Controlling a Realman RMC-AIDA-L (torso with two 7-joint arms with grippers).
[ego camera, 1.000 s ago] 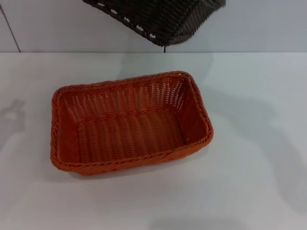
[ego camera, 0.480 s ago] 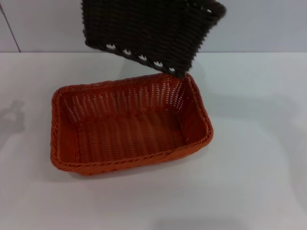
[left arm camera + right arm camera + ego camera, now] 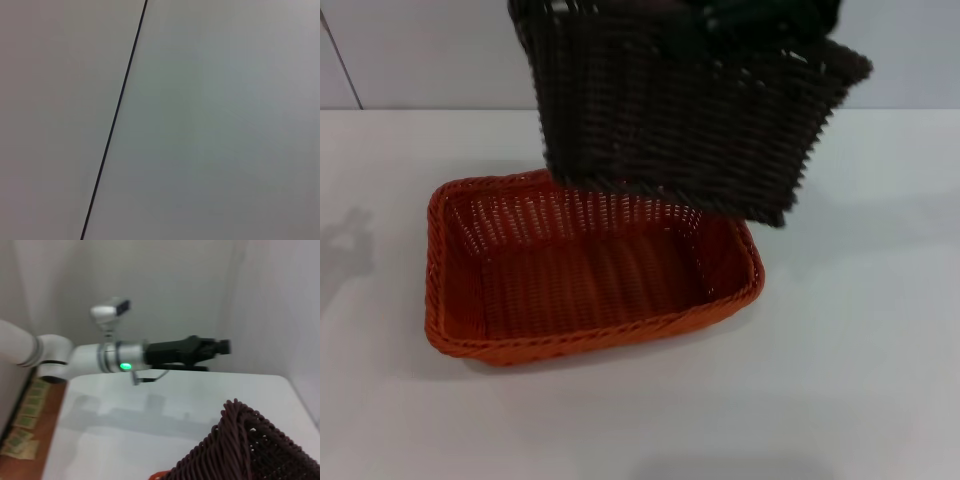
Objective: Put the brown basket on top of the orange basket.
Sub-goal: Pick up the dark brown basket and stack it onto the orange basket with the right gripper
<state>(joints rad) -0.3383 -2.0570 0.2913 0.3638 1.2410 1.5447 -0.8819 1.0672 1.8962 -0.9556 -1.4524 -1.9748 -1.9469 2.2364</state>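
Orange basket (image 3: 590,270) sits on the white table (image 3: 860,350), open side up, with the brown basket (image 3: 690,120) hanging tilted over its far rim. To seat it well, level it and centre it left to right before lowering. The left gripper (image 3: 212,347) hovers off to the side, its claw unclear. The right gripper holding the brown basket shows dimly at the top edge of the head view. Nothing else blocks the way.

Brown basket (image 3: 685,120) tilted, airborne over orange basket's (image 3: 590,280) far rim.
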